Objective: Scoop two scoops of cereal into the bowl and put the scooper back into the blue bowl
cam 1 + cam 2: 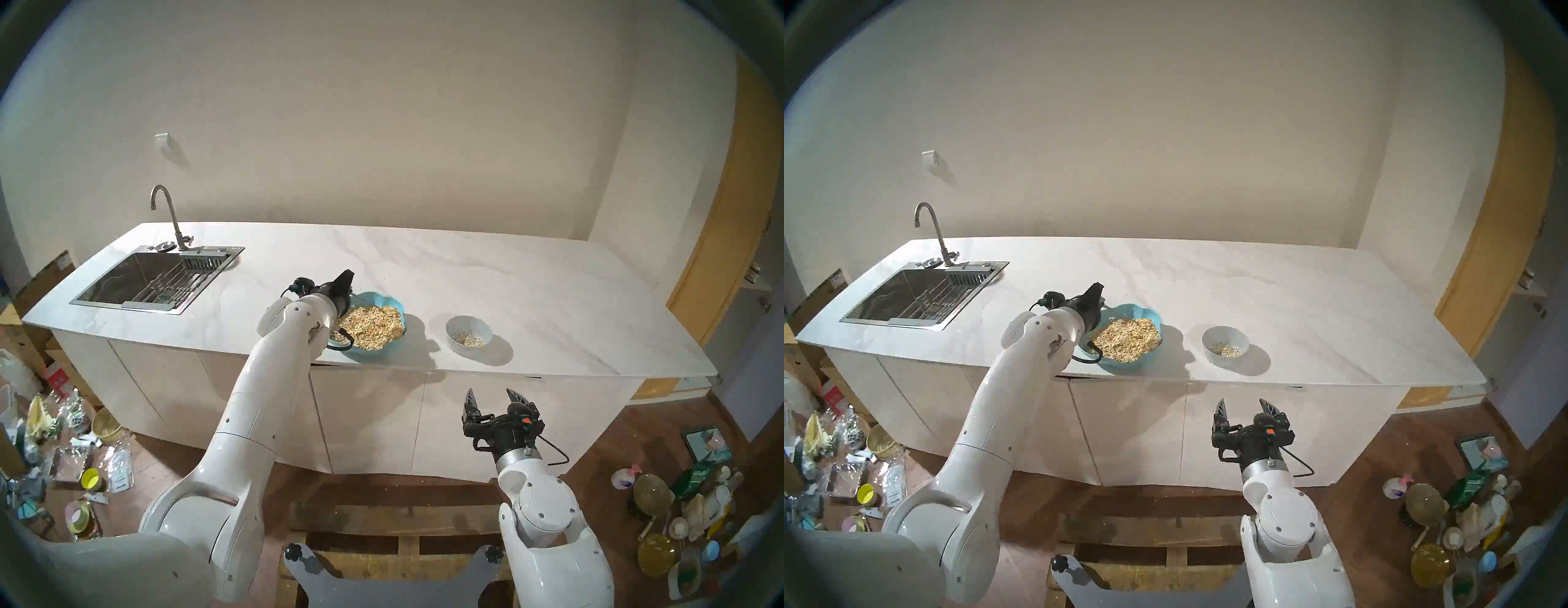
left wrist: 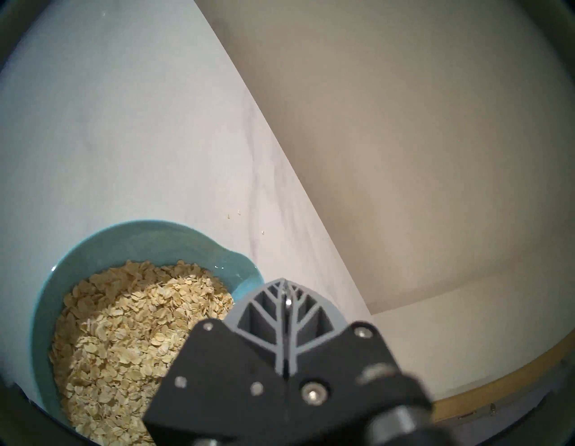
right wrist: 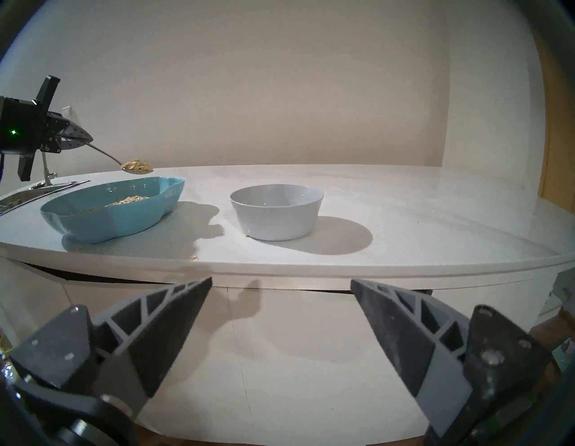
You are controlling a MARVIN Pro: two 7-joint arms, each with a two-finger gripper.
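The blue bowl (image 1: 382,354) (image 3: 118,218) sits near the counter's front edge, heaped with cereal (image 1: 373,327) (image 2: 130,327). My left gripper (image 3: 84,138) (image 2: 284,285) hovers over the bowl's left rim, shut on the scooper's handle. In the right wrist view the scooper (image 3: 137,167) slants down to the right and carries a small pile of flakes above the blue bowl. To the right stands the bowl (image 1: 483,325) (image 3: 277,215), with a few flakes at its bottom. My right gripper (image 1: 494,397) (image 3: 280,280) hangs open and empty, below the counter's front edge.
A steel sink (image 1: 157,280) with a faucet (image 1: 169,212) fills the counter's left end. Stray flakes (image 3: 194,257) lie on the counter (image 1: 530,297) near its front edge. Clutter covers the floor on both sides.
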